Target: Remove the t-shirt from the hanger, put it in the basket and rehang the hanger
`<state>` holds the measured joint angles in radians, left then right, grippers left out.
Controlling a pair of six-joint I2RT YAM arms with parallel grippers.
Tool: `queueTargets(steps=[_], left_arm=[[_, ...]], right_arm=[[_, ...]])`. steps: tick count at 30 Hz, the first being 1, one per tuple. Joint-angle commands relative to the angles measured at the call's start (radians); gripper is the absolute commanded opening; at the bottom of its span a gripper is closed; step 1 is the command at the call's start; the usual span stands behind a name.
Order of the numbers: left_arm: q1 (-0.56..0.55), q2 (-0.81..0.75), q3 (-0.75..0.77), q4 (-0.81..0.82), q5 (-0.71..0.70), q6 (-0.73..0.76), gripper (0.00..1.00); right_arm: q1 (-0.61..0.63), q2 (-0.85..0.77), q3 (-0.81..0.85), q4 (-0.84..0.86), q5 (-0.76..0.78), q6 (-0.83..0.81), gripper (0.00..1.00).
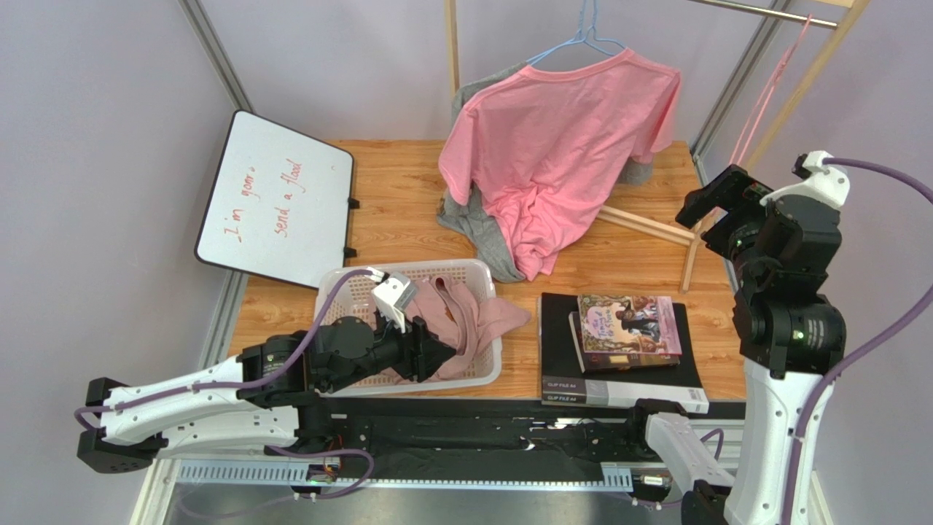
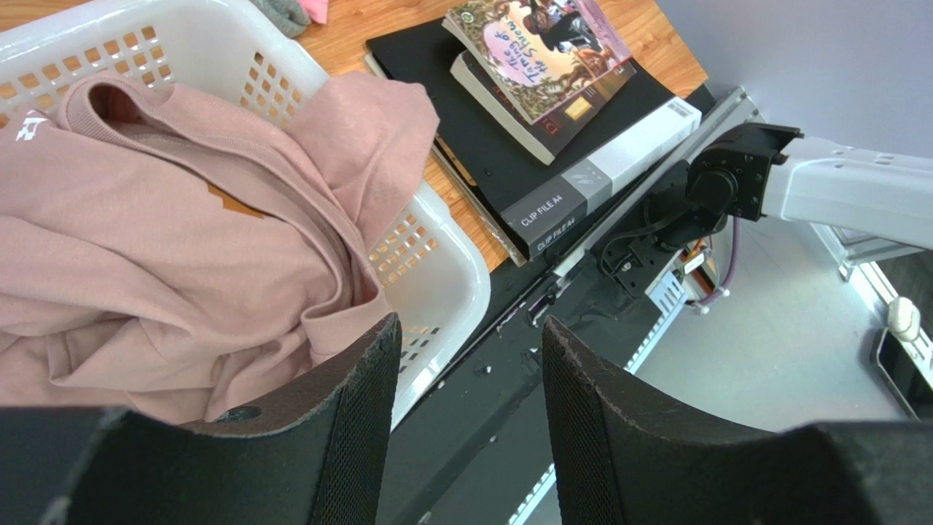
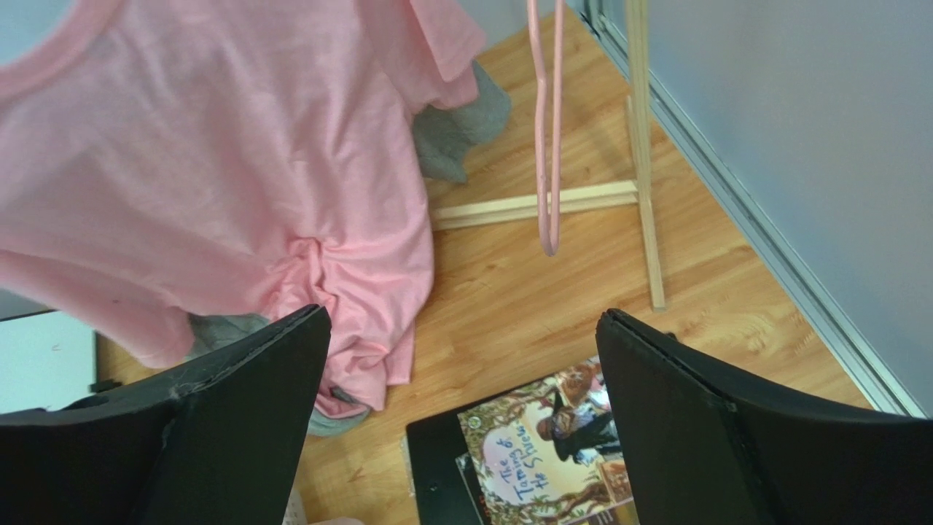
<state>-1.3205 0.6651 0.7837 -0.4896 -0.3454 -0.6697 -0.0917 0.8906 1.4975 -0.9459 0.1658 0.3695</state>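
Hanging on the blue hanger [image 1: 578, 46] at the far middle of the desk [image 1: 394, 197], the pink t-shirt [image 1: 559, 142] is the thing to be freed, and it has not yet come off: its collar sits round the hanger's neck and both shoulders are carried by it. The shirt's long axis runs from that collar down toward the near side, with the gathered hem trailing onto the desk beside a grey garment [image 1: 482, 235]. The right hand [image 3: 460, 328] is raised at the right of the desk, near an empty pink hanger [image 3: 544, 131] and the wooden rack [image 3: 641, 153]; its fingers stand wide apart with nothing between them. From it the shirt lies to the left and a little farther off, filling the upper left of the right wrist view, so its sleeve and side seam on that flank are what this hand would meet first. The left hand [image 2: 469, 334] is low at the near left, over the white basket [image 1: 340, 287] that holds a dusty-pink garment [image 2: 164, 252]; its fingers are parted too, with a gap and nothing clamped. It is well apart from the shirt, with the basket between, so I judge the right arm the better placed to reach in, most likely sideways toward the shoulder or hem, keeping clear of the books [image 1: 626, 328] stacked below
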Motion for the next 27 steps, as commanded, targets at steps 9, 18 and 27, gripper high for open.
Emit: queueTargets(steps=[9, 18, 27], left_arm=[[0.003, 0.014, -0.023, 0.051, 0.009, -0.028, 0.56], [0.003, -0.019, -0.038, 0.040, 0.016, -0.051, 0.56], [0.003, -0.030, -0.014, -0.009, -0.012, -0.047, 0.56]], right_arm=[[0.075, -0.001, -0.088, 0.602, -0.735, 0.417, 0.98], [0.291, 0.293, 0.026, 0.852, -0.565, 0.425, 0.83], [0.325, 0.608, 0.205, 0.977, -0.488, 0.430, 0.53]])
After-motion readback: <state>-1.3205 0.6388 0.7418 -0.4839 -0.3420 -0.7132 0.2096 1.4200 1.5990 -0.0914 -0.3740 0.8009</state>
